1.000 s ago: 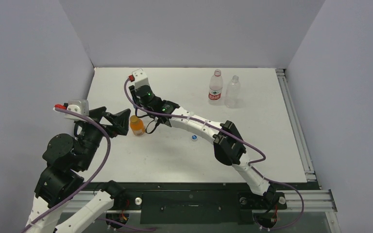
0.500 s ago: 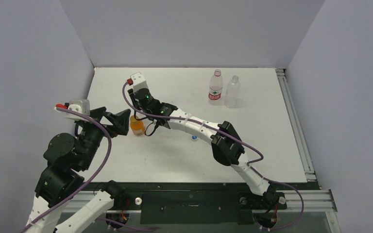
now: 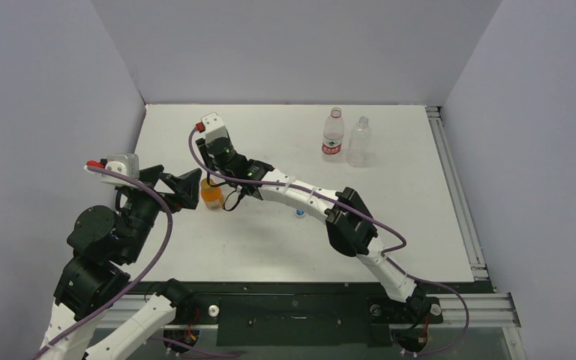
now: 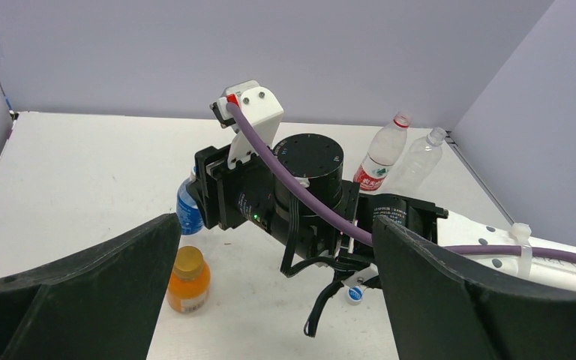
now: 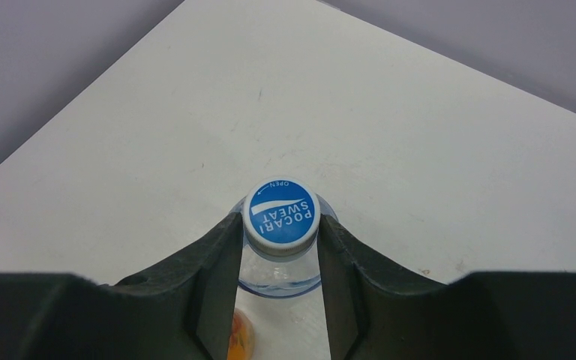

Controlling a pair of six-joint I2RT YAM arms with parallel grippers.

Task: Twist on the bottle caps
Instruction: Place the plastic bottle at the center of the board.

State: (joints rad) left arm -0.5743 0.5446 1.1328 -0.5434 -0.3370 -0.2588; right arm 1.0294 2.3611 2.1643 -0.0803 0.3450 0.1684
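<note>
In the right wrist view my right gripper point(image 5: 281, 234) is opening around a blue-and-white bottle cap point(image 5: 281, 211), which sits on the neck of a clear bottle point(image 5: 281, 276); both fingers are at its sides. That blue-labelled bottle point(image 4: 188, 211) stands just behind a small orange bottle point(image 3: 211, 196) with a gold cap point(image 4: 188, 259) on it. A loose blue-and-white cap point(image 3: 299, 212) lies on the table under the right forearm. My left gripper point(image 3: 192, 189) hovers wide open just left of the orange bottle, holding nothing.
At the back right stand an uncapped bottle point(image 3: 333, 136) with a red label and a clear bottle point(image 3: 358, 142). The right arm point(image 3: 311, 197) stretches across the table middle. Grey walls close in the white table point(image 3: 270, 247) on three sides.
The right wrist has moved slightly down over the bottle. The left arm and the bottles have stayed put.
</note>
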